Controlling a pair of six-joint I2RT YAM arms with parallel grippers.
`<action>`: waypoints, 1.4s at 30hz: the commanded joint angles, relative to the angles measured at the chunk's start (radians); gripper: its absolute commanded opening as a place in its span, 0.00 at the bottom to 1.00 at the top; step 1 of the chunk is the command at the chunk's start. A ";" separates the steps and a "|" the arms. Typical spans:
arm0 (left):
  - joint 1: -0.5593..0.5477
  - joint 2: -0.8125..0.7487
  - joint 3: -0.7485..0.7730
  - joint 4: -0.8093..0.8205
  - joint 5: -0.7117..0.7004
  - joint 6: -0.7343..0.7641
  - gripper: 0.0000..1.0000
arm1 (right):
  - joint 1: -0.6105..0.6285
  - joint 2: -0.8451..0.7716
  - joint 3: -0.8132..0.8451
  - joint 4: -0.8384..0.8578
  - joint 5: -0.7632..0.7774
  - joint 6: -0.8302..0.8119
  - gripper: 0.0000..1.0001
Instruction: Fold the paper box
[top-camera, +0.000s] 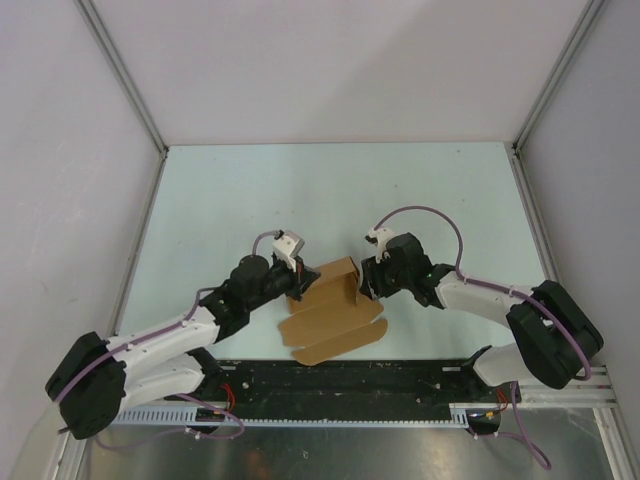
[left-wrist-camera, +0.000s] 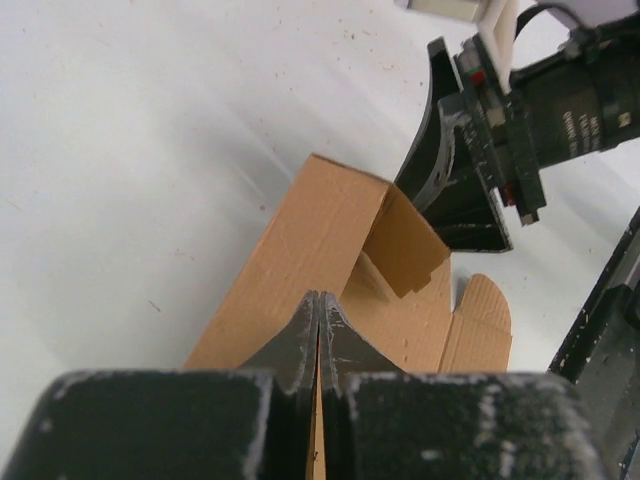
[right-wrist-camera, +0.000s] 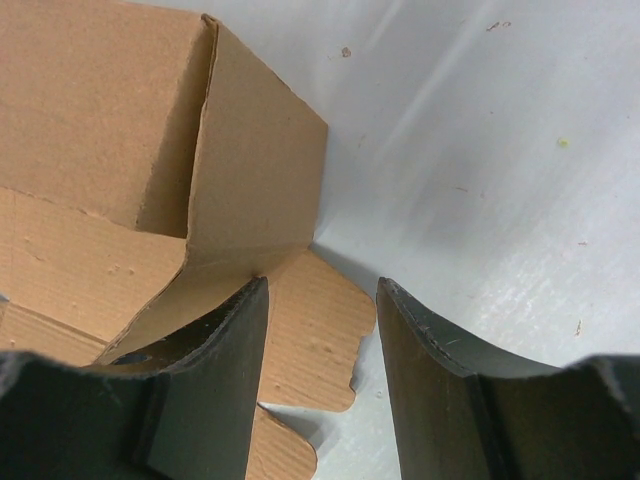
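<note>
– Surface, please?
– Pale, speckled tabletop (top-camera: 230, 200), enclosed by plain white walls (top-camera: 60, 150).
– Item listed?
– One plain brown thin-cardboard paper box (top-camera: 335, 315), partly folded, with one section upright and scalloped flaps flat. It lies near the table's front edge, between both arms.
– Left gripper (left-wrist-camera: 318, 310)?
– Jaws pressed together, empty, above the box.
– Right gripper (right-wrist-camera: 322, 300)?
– Jaws apart, one finger against the upright section.

The paper box (top-camera: 335, 312) lies on the tabletop (top-camera: 300, 190), towards its near edge, between my left gripper (top-camera: 297, 288) and my right gripper (top-camera: 366, 284).
</note>
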 joint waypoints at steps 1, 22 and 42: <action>-0.003 -0.017 0.074 -0.019 -0.023 0.052 0.00 | 0.004 0.013 -0.004 0.055 -0.012 0.002 0.53; -0.002 0.216 0.175 -0.022 -0.084 0.117 0.00 | 0.012 -0.013 -0.020 0.107 -0.029 -0.059 0.53; -0.002 0.229 0.168 -0.019 -0.061 0.112 0.00 | 0.023 -0.010 -0.079 0.274 -0.096 -0.145 0.54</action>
